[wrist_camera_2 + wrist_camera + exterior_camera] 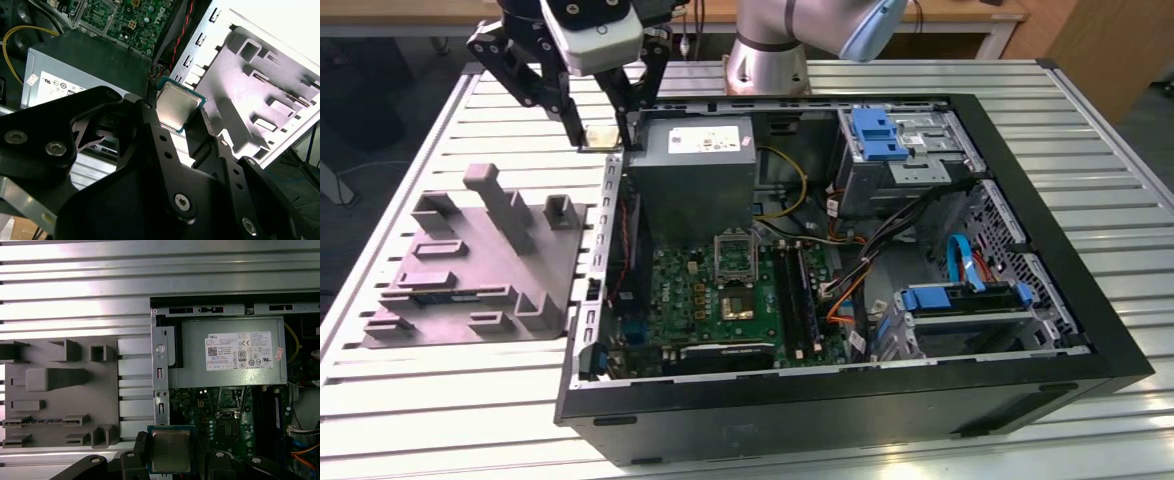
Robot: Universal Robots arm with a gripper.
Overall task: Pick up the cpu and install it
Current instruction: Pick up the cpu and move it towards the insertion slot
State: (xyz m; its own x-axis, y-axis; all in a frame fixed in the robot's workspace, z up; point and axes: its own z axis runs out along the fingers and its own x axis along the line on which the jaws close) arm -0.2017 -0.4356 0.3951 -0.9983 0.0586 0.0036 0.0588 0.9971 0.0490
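Black two-finger gripper sits in the upper left of the exterior view. Its jaws are clamped on the small flat square cpu, which has a silvery-grey metal top and a thin blue-green rim.

The chip hangs in the air beside the far corner of the open black computer case, on the exterior view's left. It is held above the slatted aluminium table, clear of the grey moulded plastic tray.

In the first wrist view I see the cpu metal face toward the camera, and the fingers press on two opposite edges. Its sides run parallel to the case's silver side wall.

The cpu is square, so I can name no long axis. In the second wrist view it sits cornerwise between the fingertips, with its greenish edge showing around the metal lid.

The grey metal power supply box lies just beside the gripper, inside the case. Lower in the exterior view, mid-frame, the silver-framed rectangular socket sits on the green motherboard, well apart from the chip.
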